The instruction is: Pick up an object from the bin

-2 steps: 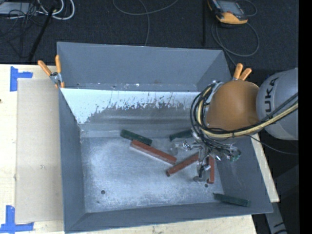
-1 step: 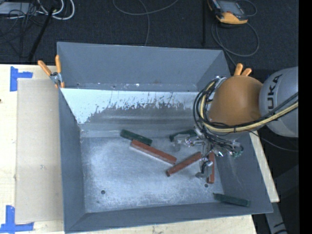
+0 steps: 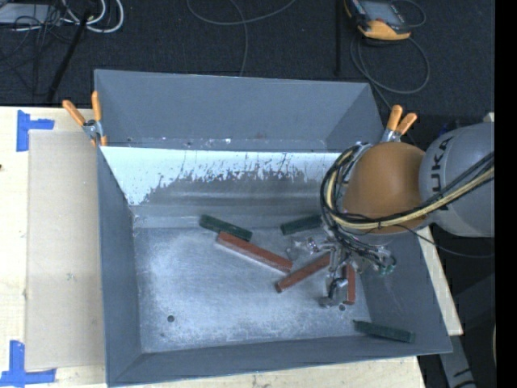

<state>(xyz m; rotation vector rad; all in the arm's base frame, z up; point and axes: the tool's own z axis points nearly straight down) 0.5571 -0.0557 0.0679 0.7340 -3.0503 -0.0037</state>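
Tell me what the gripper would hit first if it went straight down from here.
Likely the short red-brown stick right under the gripper; depth is unclear, so it might touch the bin floor beside it instead.

Grey metal bin (image 3: 186,297), scuffed floor — red-brown sticks (image 3: 254,253) near the middle, dark green bars (image 3: 383,331) scattered about

Loose cables (image 3: 119,10) and an orange-and-black device (image 3: 380,19) lie on the dark floor (image 3: 242,55) at the far side.

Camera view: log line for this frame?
gripper | bin right side | over short red-brown bar | long red-brown bar adjacent | grasp unclear
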